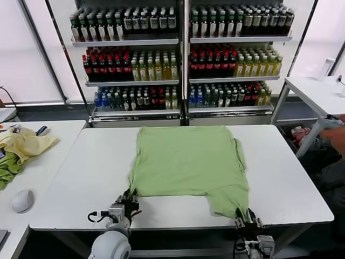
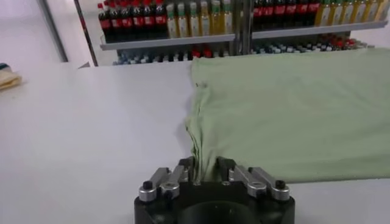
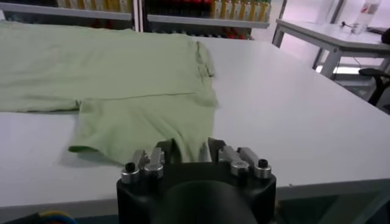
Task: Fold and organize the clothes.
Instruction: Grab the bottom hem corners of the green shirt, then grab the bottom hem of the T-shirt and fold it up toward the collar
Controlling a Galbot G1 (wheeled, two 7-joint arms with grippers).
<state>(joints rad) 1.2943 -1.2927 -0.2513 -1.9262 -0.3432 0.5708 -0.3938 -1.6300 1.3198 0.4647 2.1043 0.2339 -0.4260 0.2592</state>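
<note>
Polo shirt (image 1: 188,162) is about to be pinched at the bench's near edge by left tool (image 1: 131,200) and right tool (image 1: 243,216); uneven lifting risks slippage or skewed fold.

The counter (image 1: 280,178) is seen from above by the head view, facing the drink shelves (image 1: 180,59). Both wrist views sit low and close at the counter's near edge, sharing the shirt (image 1: 188,162).

Showing one light green shirt (image 1: 188,162) at frame centre, two grippers, left gripper (image 1: 129,200) and right gripper (image 1: 243,216), along the bottom edge, one pale yellow cloth (image 1: 24,144) and one computer mouse (image 1: 22,200) at left, and two bottle-filled shelving units (image 1: 183,54) across the top.
</note>
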